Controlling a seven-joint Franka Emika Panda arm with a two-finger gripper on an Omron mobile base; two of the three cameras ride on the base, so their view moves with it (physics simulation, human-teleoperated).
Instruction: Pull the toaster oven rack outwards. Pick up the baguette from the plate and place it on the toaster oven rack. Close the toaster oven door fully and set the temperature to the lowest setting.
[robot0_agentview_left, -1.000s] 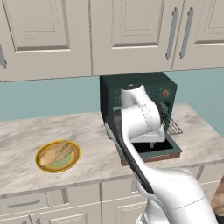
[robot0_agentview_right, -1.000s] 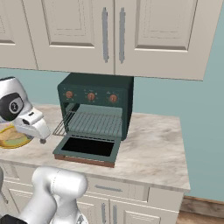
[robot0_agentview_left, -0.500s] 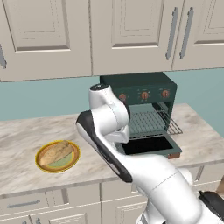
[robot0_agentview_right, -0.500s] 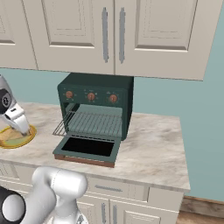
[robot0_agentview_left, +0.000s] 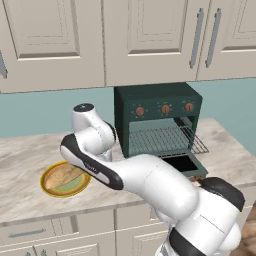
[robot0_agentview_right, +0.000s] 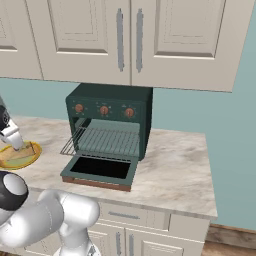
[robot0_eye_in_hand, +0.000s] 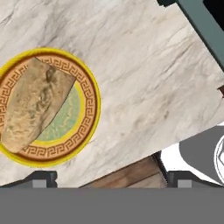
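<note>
On a pale marbled counter beneath cream wall cabinets, against a teal wall, a white arm is bent low toward the counter's left part. The tool is held above the counter with its two dark fingertips set wide apart and nothing between them.

Just ahead of the tool and to its left in the hand view lies the plate, round, with an orange-yellow patterned rim and a pale green centre. The baguette, a stubby golden-tan loaf, is laid across the plate, covering most of its centre. The plate is set near the counter's front edge, with bare marble all around it.

Well to the tool's right stands the dark green toaster oven with three orange-brown knobs across its upper front. The toaster oven door is folded down flat, its black glass facing up. The toaster oven rack, a silver-grey wire grid, is drawn partly out over the door and carries nothing. Open counter is seen between the plate and the oven, and more beyond the oven.
</note>
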